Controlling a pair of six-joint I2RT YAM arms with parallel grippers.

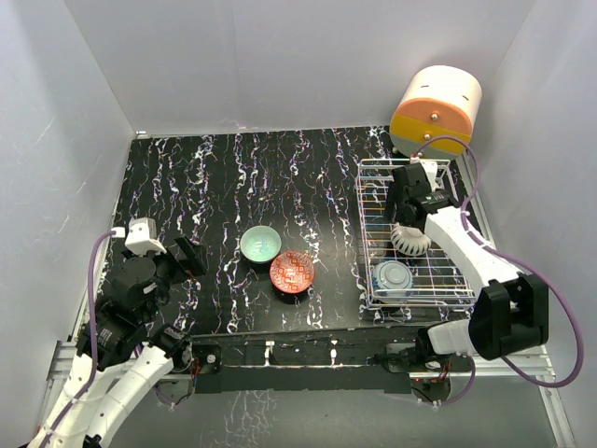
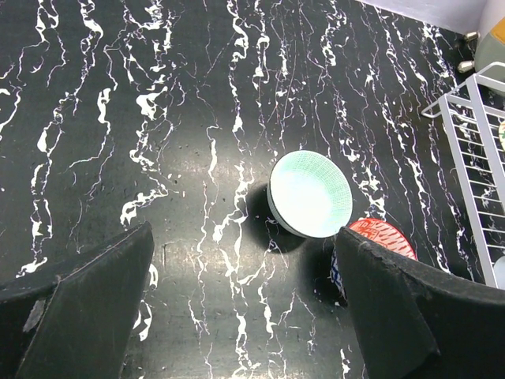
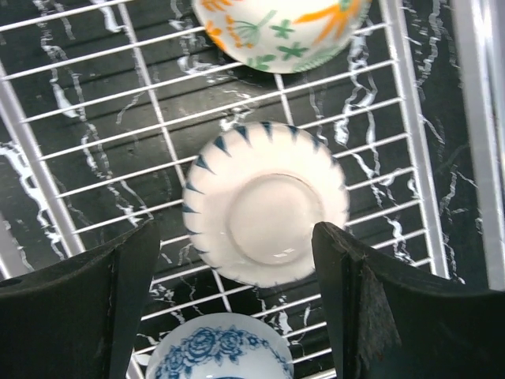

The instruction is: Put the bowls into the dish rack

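The dish rack (image 1: pixel 365 224) stands at the right side of the table (image 1: pixel 215 187) and has three bowls in it. In the right wrist view they lie in one row on the wires. First is a cream bowl (image 3: pixel 280 31) with orange and green flowers. In the middle is a white bowl (image 3: pixel 264 213) with dark blue points around its edge, turned upside down. Last is a blue-and-white bowl (image 3: pixel 221 351) with a flower pattern, only partly in view. From the top camera I can see only the white one and the blue-and-white one, because the right arm covers the far part of the rack.

Two more bowls stand on the table outside the rack, near its middle. A mint green bowl (image 1: pixel 260 245) sits upright, and a red bowl (image 1: pixel 292 272) is just beside it, on the side nearer to the arms. Together this makes five bowls, three in the rack and two on the table.

The right pincer (image 3: pixel 235 237) is over the rack with its fingers spread wide. The upside-down white bowl lies between them in the wrist view, and the pincer holds nothing. If the fingers touch the bowl, I cannot tell.

The left pincer (image 2: pixel 245 237) is above the left part of the table. It is also spread wide and holds nothing, and the mint green bowl lies a little beyond its fingers.

A cream and orange drawer box (image 1: pixel 436 110) stands behind the rack.
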